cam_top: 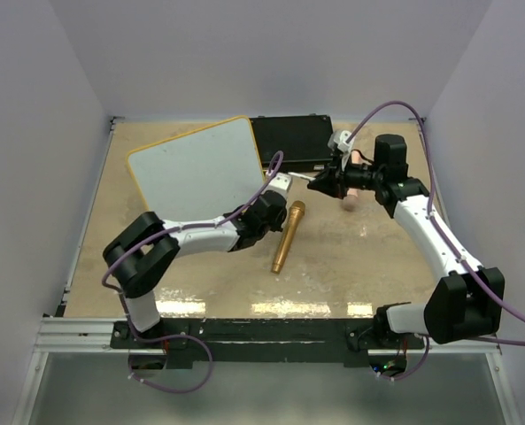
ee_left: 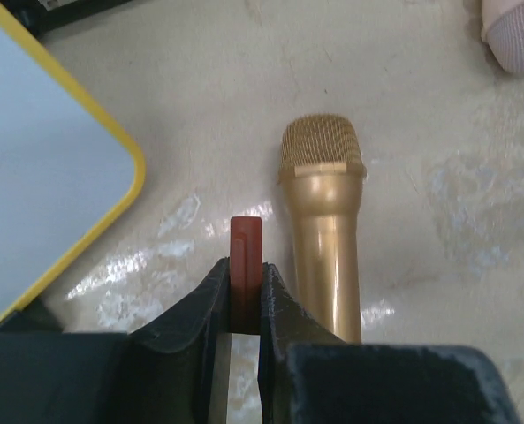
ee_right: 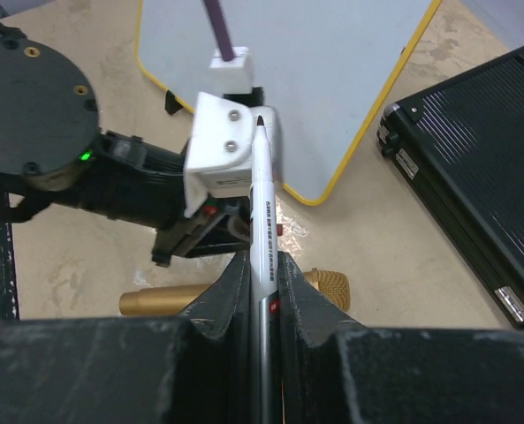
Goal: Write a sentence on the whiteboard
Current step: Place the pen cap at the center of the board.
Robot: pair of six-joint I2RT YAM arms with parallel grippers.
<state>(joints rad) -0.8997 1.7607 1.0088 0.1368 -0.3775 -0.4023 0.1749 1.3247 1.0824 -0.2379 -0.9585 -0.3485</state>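
The whiteboard (cam_top: 191, 168), pale with a yellow frame, lies tilted at the back left; its near corner shows in both wrist views (ee_left: 32, 177) (ee_right: 323, 62). No sentence shows on its face. My right gripper (ee_right: 262, 265) is shut on a white marker (ee_right: 263, 199), whose dark tip points toward the board. It hovers right of the board's corner (cam_top: 320, 184). My left gripper (ee_left: 244, 269) is shut on a small red cap (ee_left: 246, 247) just above the table, between the board and a gold microphone. It sits near the board's front right corner (cam_top: 278, 204).
A gold microphone (cam_top: 289, 235) lies on the table beside the left gripper (ee_left: 323, 221). A black case (cam_top: 293, 142) sits behind, touching the board's right edge (ee_right: 474, 168). A pink object (cam_top: 351, 199) rests under the right arm. Grey walls enclose the table.
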